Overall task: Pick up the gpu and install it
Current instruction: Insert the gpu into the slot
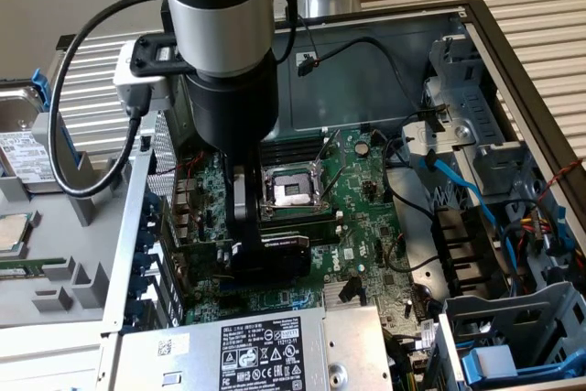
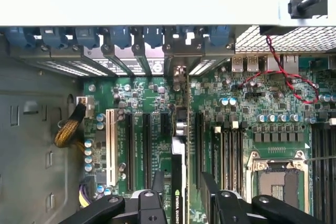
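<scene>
I see one open computer case [image 1: 513, 52], one green motherboard [image 1: 366, 217] inside it, one empty processor socket [image 1: 291, 191] near its centre, and one gpu [image 1: 275, 249]. The gpu stands on edge over the expansion slots [image 2: 147, 150], at about seven o'clock from the socket: a black shroud with a small pale logo. My hand [image 2: 181, 192] has its fingers [image 2: 157, 182] open, clear of the card's two faces.

drive cage [image 1: 513, 180] and cables [image 1: 458, 180] crowd the exterior view's right, cpu socket [image 1: 291, 191] area open above
</scene>
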Motion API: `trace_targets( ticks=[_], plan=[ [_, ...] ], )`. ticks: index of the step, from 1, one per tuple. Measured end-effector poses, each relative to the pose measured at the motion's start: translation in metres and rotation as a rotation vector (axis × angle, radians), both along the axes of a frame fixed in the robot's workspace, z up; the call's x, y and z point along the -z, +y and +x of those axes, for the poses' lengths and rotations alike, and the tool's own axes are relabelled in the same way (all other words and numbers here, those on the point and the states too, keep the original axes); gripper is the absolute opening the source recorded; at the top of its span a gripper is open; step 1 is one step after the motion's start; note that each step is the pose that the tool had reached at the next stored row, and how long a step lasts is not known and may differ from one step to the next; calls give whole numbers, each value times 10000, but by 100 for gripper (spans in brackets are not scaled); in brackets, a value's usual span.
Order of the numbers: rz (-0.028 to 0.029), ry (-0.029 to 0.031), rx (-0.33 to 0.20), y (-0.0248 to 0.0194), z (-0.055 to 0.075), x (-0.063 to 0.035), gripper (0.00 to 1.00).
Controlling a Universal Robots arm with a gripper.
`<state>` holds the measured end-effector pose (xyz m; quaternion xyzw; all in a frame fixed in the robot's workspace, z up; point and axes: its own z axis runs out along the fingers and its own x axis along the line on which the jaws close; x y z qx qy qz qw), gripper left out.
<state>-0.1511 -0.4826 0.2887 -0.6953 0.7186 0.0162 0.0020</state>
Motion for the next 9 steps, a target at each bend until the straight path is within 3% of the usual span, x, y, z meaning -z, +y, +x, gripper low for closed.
trace_targets(
  ticks=[9],
  plan=[
    [0, 1, -1, 0, 0, -2, 41]
  ],
)
